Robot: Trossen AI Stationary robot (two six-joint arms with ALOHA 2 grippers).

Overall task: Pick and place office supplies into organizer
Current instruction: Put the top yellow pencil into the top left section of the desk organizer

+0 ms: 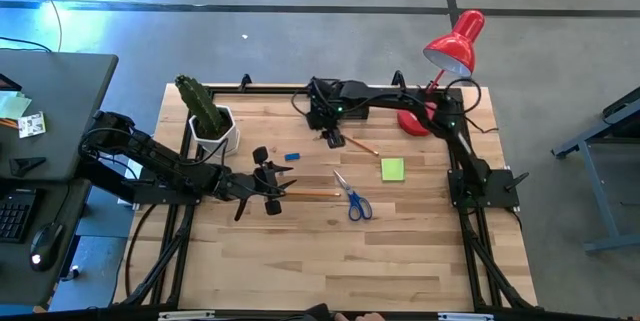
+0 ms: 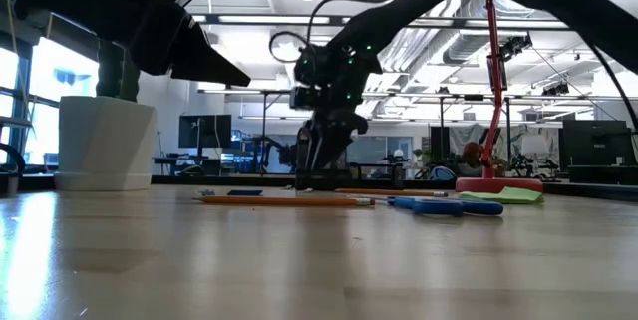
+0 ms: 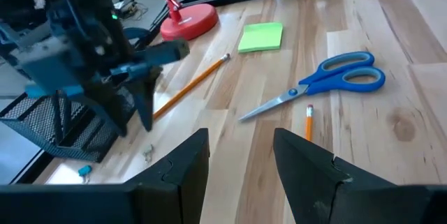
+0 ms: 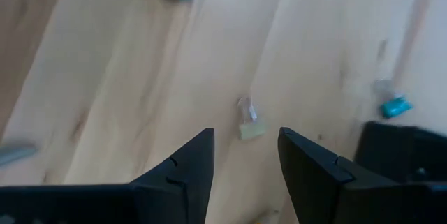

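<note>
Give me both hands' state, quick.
Left hand: open, holding nothing, above the wooden table.
Right hand: open, empty, beside the black mesh organizer.

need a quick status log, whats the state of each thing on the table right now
left gripper: open, empty, above the table
right gripper: open, empty, low over a small clear-and-green item beside the organizer
scissors: closed, flat on the table
sticky-note pad: flat, not yet in the organizer
organizer: upright on the table
desk lamp: upright
cactus: upright in its pot
</note>
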